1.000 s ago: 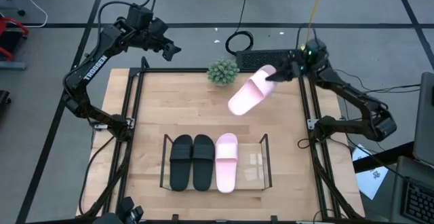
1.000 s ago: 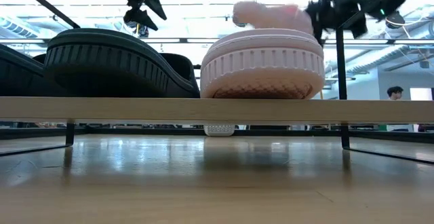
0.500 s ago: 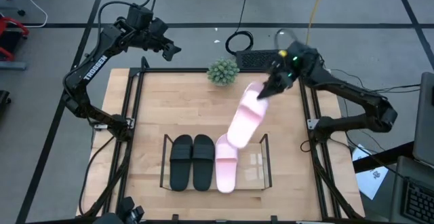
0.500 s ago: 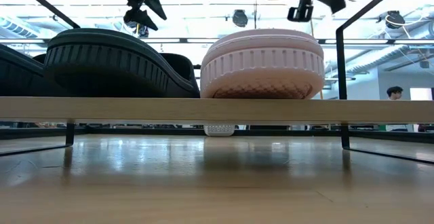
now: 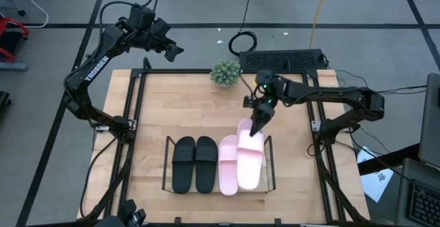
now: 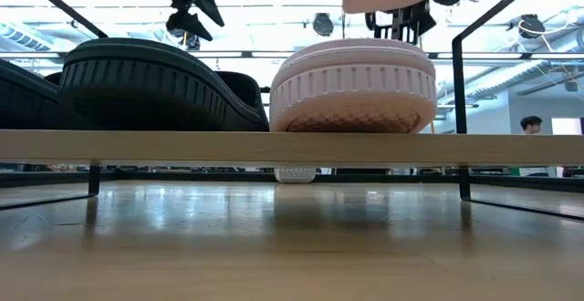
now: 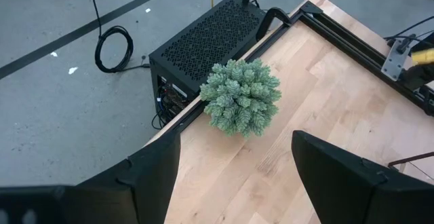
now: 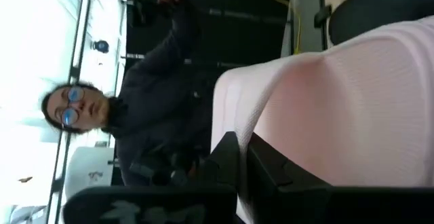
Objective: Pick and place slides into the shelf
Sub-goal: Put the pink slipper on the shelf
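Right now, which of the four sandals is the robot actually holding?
The second pale pink slide: the right hand grips its strap above the shelf. The other pink slide and the black pair lie flat inside.

A small green artificial plant (image 5: 225,73) sits at the far edge of the wooden table (image 5: 172,103). Just behind it, off the table, lies a black perforated box (image 5: 285,60), with a coiled black cable (image 5: 242,43) on the grey floor nearby. A person in dark clothing (image 8: 159,81) shows in the room.
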